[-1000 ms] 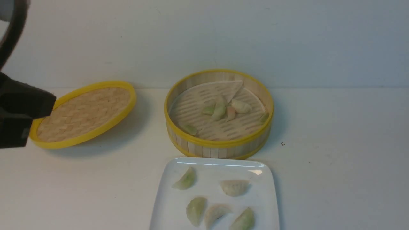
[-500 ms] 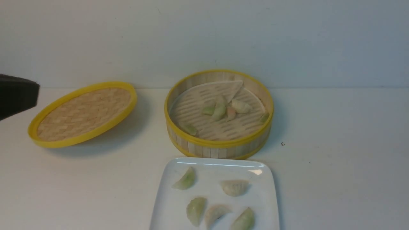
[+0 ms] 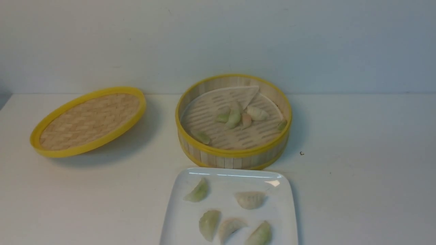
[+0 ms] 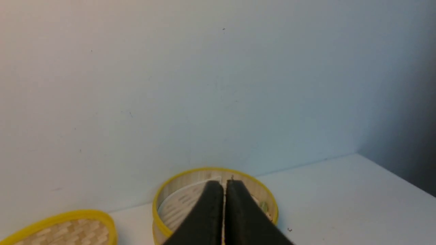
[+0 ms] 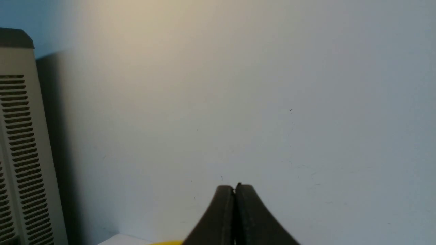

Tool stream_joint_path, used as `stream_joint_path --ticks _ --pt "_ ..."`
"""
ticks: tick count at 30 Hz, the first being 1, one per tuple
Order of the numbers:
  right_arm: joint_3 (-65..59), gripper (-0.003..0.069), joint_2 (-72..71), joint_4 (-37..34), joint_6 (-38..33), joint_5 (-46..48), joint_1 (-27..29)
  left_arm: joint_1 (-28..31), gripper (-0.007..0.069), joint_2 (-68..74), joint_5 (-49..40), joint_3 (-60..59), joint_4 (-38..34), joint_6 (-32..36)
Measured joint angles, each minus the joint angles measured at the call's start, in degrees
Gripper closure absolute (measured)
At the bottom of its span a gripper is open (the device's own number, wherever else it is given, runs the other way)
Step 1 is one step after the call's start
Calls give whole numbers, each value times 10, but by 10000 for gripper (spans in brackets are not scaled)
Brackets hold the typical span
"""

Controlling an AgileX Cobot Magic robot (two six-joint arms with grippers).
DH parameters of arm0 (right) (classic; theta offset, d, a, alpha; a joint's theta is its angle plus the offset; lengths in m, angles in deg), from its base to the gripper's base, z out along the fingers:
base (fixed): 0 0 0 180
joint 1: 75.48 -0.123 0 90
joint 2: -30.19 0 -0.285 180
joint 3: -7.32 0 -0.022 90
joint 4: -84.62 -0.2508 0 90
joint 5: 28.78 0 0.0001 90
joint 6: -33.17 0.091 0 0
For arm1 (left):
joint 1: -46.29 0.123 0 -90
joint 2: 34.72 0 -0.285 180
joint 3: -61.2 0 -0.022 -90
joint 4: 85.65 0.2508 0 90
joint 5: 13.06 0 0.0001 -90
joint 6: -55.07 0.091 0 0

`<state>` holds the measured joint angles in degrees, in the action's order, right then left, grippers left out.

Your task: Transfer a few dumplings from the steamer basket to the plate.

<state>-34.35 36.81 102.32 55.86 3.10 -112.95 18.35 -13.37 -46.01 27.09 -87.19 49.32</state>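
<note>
The steamer basket (image 3: 233, 154) stands at the table's middle with several dumplings (image 3: 234, 117) on its liner. Right in front of it the white plate (image 3: 177, 217) holds several dumplings (image 3: 250, 199). Neither arm shows in the front view. In the left wrist view my left gripper (image 4: 224, 185) is shut and empty, raised well back from the steamer basket (image 4: 163, 204). In the right wrist view my right gripper (image 5: 235, 189) is shut with nothing in it, facing the bare wall.
The flat woven lid (image 3: 88, 120) with a yellow rim lies tilted to the left of the steamer. A wall stands close behind the table. A vented beige box (image 5: 20, 153) shows at the edge of the right wrist view.
My left arm has drawn back out of the front view at the left edge. The dumplings, plate, steamer and lid have not moved.
</note>
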Motion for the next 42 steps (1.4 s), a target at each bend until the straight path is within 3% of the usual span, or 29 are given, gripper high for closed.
stream_joint_path --ticks 19,26,32,42 --pt "0 673 0 0 13 0 0 8 631 -15 13 -32 11 14" --pt "0 673 0 0 13 0 0 147 631 -73 90 -218 -38 128" --pt "0 673 0 0 13 0 0 239 631 -127 141 -367 -53 148" --pt "0 673 0 1 13 0 0 249 631 -141 141 -447 -53 150"
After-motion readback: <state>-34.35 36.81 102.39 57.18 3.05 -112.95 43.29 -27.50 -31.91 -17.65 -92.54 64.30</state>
